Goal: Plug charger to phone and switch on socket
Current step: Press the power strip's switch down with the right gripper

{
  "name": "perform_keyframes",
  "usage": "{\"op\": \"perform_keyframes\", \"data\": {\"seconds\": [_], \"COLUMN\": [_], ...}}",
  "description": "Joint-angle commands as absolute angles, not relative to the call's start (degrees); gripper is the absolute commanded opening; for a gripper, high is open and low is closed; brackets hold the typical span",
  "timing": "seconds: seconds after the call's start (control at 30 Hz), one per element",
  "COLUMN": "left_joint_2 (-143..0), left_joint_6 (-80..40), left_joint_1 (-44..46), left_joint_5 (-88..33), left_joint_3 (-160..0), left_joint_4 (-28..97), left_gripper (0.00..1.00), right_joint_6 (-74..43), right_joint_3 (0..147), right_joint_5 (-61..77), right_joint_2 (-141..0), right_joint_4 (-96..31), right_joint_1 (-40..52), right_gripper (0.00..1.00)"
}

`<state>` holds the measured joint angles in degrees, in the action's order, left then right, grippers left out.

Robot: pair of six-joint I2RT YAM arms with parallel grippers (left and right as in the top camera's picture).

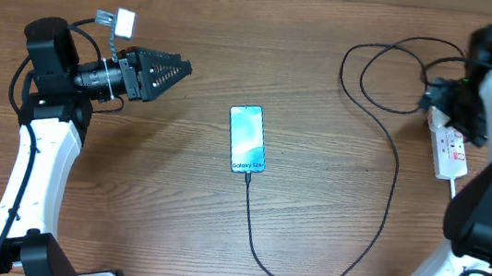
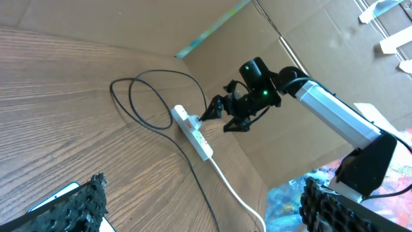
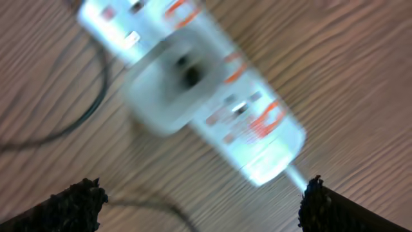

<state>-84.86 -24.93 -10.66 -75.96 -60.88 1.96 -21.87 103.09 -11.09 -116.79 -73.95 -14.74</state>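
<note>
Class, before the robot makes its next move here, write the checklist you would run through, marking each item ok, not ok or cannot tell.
1. Cable meets the bottom edge of the phone: ok; whether it is fully seated: cannot tell.
2. Cable's other end reaches the power strip, where a plug block sits in an outlet: ok.
3. Right fingers open above the power strip, holding nothing: ok.
4. Left fingers open, apart from the phone: ok.
5. Switch already on: cannot tell, the close view is blurred.
</note>
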Motion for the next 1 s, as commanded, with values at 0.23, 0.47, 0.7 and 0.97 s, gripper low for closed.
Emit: {"op": "perform_keyframes", "data": {"seconds": [0.23, 0.47, 0.7, 0.97], "left_joint_2": [-84.1, -84.1, -84.1, -84.1], "left_joint_6": [-25.1, -25.1, -25.1, -25.1], "left_joint_1": [-10.8, -10.8, -10.8, -10.8], "left_joint_5": [-75.8, -75.8, -75.8, -75.8], "left_joint_3": [-61.2, -61.2, -61.2, -61.2], "left_joint_4": [1.9, 1.9, 1.9, 1.9], "left_gripper": [1.0, 1.0, 1.0, 1.0], "right_joint_6": [-24.3, -24.2, -24.2, -24.0], "right_joint_3": [95.0, 87.5, 80.7, 79.8], "right_joint_5": [-12.9, -8.9, -4.8, -5.0], "right_joint_2": [-116.9, -117.0, -117.1, -117.1], "right_joint_4": [-62.0, -51.0, -41.5, -38.2], "right_joint_1": [-25.2, -28.2, -28.2, -28.2], "right_gripper": [1.0, 1.0, 1.0, 1.0]}}
